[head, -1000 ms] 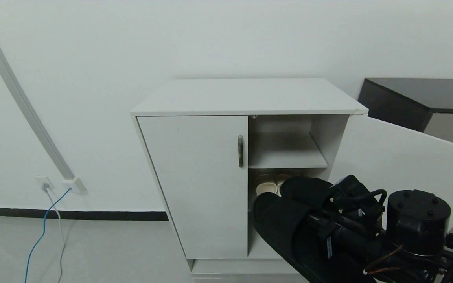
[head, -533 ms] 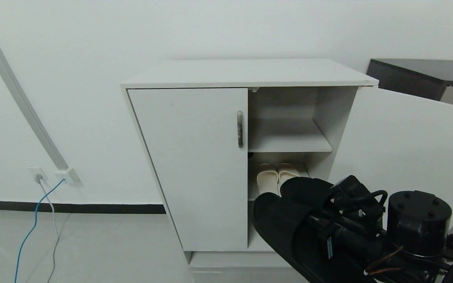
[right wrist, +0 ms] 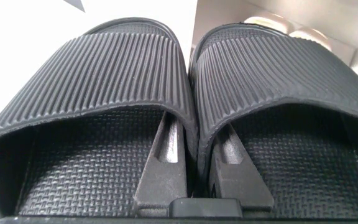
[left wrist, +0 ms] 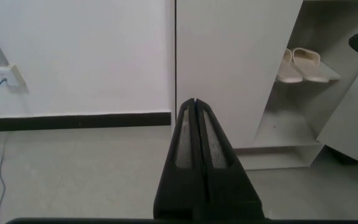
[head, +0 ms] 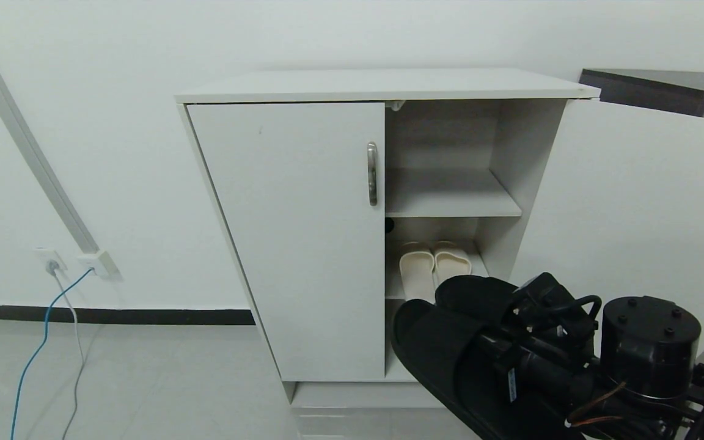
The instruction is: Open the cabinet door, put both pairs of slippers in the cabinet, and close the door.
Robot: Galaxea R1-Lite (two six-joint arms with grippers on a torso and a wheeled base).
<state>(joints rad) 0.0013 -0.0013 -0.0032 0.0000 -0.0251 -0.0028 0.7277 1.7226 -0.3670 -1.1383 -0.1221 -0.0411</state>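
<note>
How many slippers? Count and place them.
4. Two cream slippers side by side on the cabinet's lower shelf; two black slippers in the right gripper. The shut door may hide more.

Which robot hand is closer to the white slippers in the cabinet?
Right. The right gripper, shut on the black slippers, is just in front of the white slippers. The left gripper sits farther back, facing the closed door.
</note>
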